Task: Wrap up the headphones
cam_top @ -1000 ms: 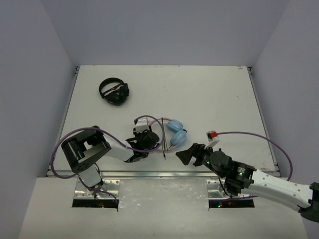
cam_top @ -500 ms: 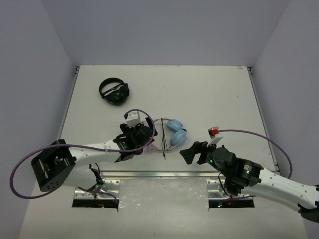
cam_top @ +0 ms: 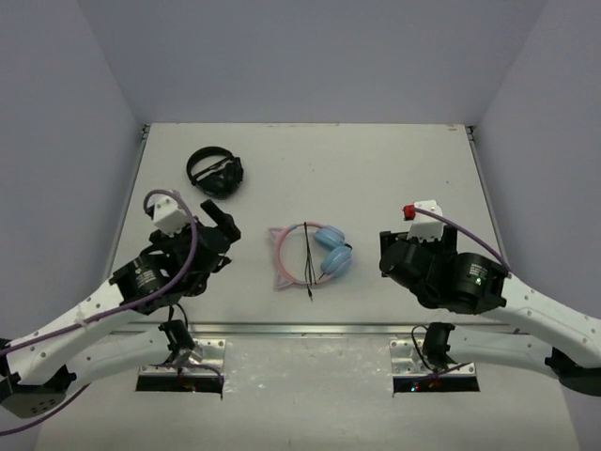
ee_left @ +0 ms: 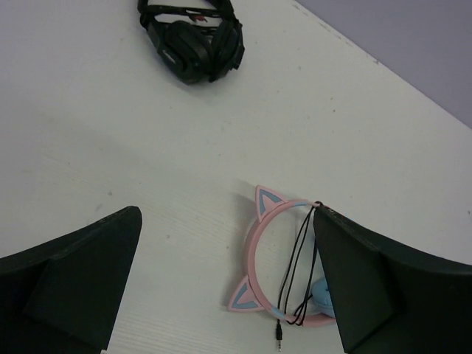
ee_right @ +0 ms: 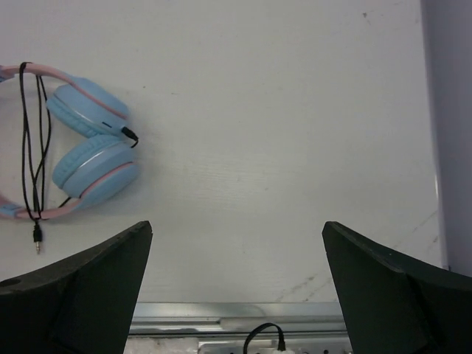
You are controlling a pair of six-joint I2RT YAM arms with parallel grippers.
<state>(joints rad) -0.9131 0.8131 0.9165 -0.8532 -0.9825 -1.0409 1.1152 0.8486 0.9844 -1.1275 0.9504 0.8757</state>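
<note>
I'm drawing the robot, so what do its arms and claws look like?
Both the left arm and right arm have white tubes with black joints. A purple cable loops to a small white box near each claw. The left claw and right claw each have two chunky black fingers.

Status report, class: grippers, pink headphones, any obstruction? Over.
Left gripper open, right gripper open, both empty. Headphones flat on table, cable looped over headband. Nothing blocking.

table: matt white, faint grain, few scuffs. headphones: smooth plastic, cups with soft sheen. cable: thin, black, rubbery look. black headphones: dark plastic, slight gloss. my left gripper, right gripper: matt black plastic fingers.
</note>
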